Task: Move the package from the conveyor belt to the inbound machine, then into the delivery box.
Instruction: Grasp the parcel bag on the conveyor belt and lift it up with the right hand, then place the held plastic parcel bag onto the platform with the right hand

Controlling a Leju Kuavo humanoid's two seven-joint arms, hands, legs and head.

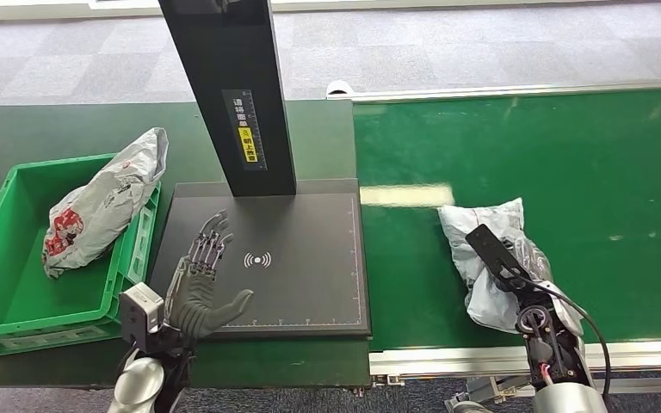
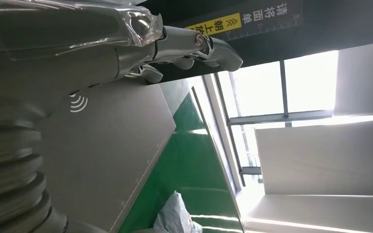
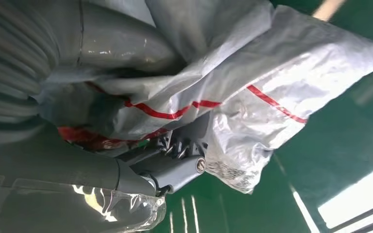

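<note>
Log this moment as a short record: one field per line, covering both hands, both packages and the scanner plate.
left hand: open, fingers spread over the black inbound machine plate
right hand: grips the grey package on the green conveyor belt
second package: lies in the green delivery box, one end over its rim
stage: pick-up from belt, not yet scanned

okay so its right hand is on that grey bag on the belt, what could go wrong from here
The right hand grips the crumpled grey package by loose, slick film, so it may slip or sag when lifted. The left hand hovers open over the black scanner plate, where the package must land; they could collide. The scanner's post stands close to that path.
</note>
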